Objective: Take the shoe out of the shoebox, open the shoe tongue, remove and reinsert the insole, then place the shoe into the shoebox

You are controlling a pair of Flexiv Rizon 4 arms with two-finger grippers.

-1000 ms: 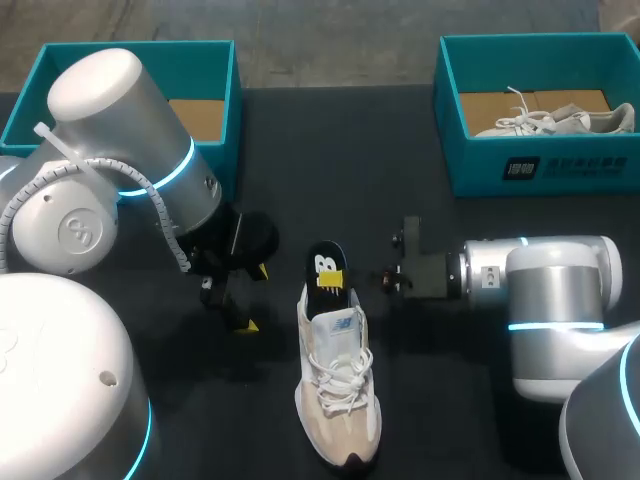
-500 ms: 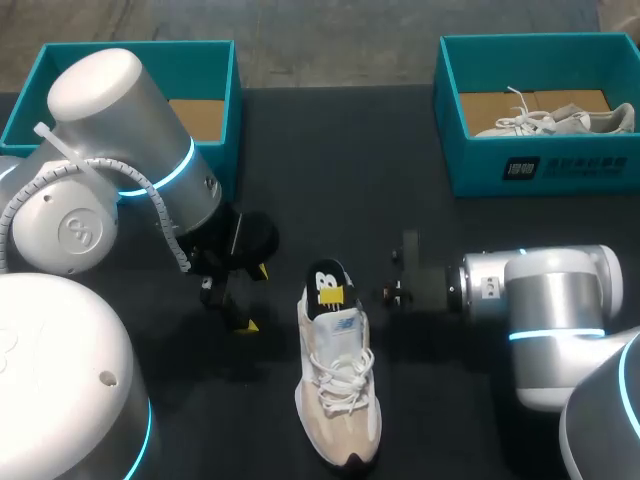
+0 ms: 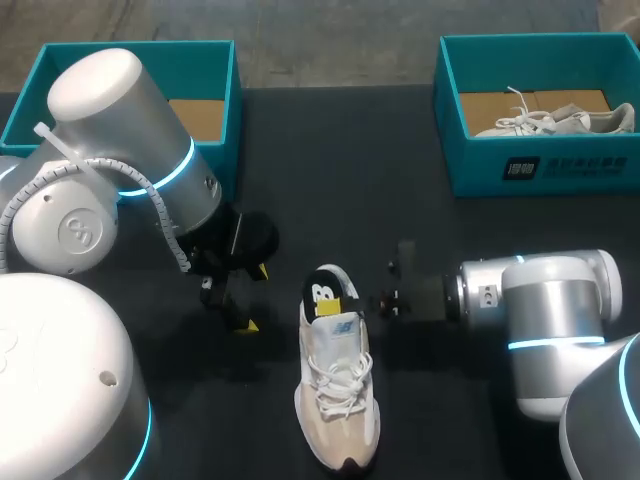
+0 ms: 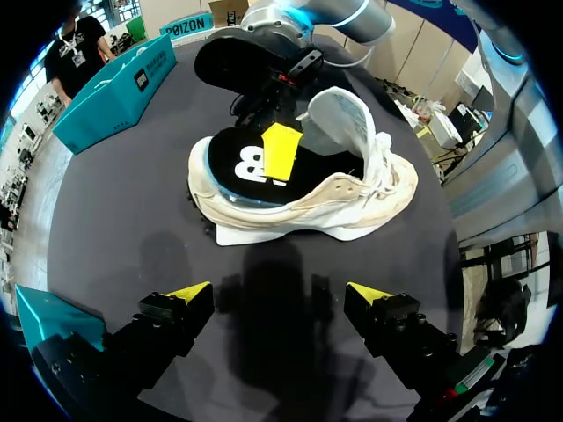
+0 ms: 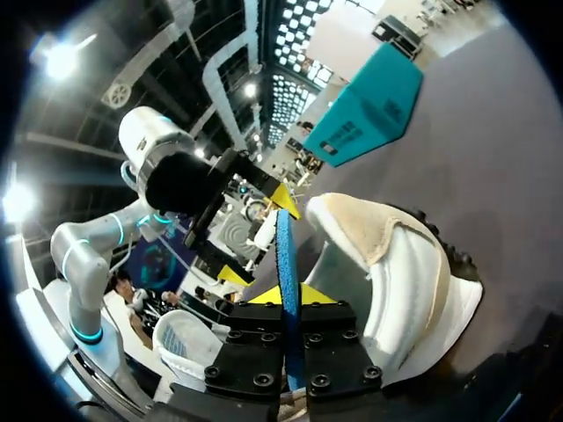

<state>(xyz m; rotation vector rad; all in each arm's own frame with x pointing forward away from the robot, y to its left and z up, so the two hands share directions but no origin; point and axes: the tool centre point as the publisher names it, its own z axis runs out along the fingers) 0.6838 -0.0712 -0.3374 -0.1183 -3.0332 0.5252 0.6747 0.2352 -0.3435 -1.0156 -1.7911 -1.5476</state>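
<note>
Right pincer clamping insole in shoe, left pincer spread

The shoe is cream and white, its insole black with a white mark. Teal shoeboxes, blackish table.

Your head view looks down from above and behind on the whole counter, with the left arm entering at its left and the right arm at its right. Your left wrist view sits low over the counter, facing the shoe side-on from near, with the right arm beyond it. Your right wrist view is closer still, looking along the insole between the right jaws toward the left arm. All three share the shoe.
</note>
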